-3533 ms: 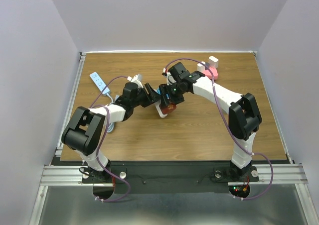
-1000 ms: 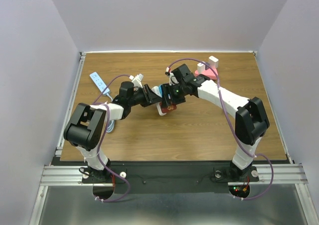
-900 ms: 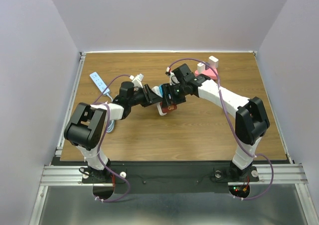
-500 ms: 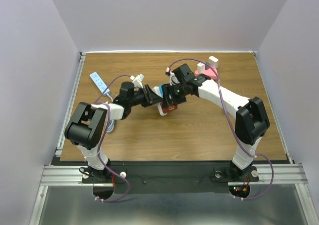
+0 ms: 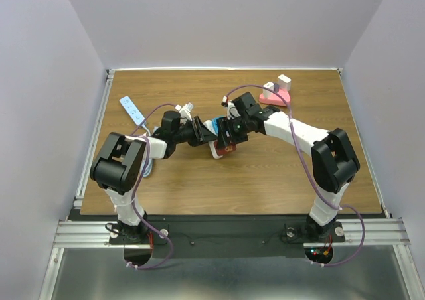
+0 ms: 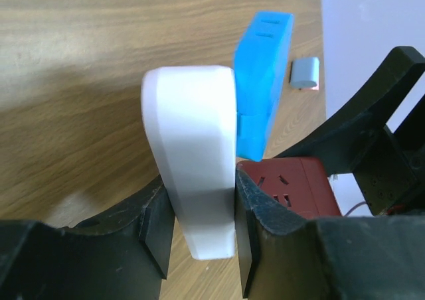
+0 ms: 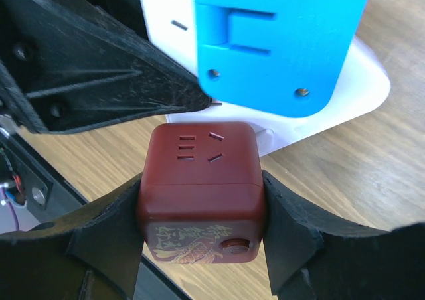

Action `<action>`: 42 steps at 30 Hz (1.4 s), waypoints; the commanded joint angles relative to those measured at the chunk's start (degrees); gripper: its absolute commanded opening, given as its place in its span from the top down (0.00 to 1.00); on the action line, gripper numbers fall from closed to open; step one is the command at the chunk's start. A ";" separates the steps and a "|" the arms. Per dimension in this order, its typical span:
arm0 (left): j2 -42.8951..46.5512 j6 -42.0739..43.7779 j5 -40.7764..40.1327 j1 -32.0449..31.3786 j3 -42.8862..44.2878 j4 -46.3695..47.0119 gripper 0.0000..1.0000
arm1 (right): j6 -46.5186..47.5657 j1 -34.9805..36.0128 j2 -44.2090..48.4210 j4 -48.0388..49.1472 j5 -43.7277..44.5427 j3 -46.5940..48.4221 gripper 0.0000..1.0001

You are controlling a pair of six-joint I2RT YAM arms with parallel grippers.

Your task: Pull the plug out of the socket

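Both arms have shifted slightly over the table (image 5: 265, 180) — our left tool (image 6: 201, 207) pinches the white socket (image 6: 192, 134), our right tool (image 7: 202, 204), half spread, grips the red plug (image 7: 199, 160) just beside it — seemingly not yet free.

I see left arm (image 5: 123, 170) and right arm (image 5: 299, 133): white links, bulky black joint housings. Purple cable (image 5: 252, 86) trails along each. Both bolted to black mounting plate (image 5: 219, 237); silver bolts (image 5: 290, 232) on plate, red lights (image 5: 317, 252) just below it. Green light (image 5: 234, 123) on right arm, far from plate. Left fingers (image 6: 153, 230), right fingers (image 7: 106, 243): matte black, scuffed. Small screws (image 7: 20, 51) in left fingers.
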State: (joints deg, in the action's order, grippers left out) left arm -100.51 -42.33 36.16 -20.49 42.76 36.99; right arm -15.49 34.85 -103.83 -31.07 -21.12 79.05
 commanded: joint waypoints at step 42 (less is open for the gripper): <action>-3.29 8.84 -10.41 8.89 1.27 -11.42 1.00 | -0.34 -2.95 4.60 0.22 -2.78 2.69 1.00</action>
State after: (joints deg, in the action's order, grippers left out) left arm -102.02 -42.54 41.34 -17.43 46.37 32.71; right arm -17.32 34.48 -101.73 -26.22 -21.08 77.45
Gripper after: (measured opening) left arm 0.460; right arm 0.656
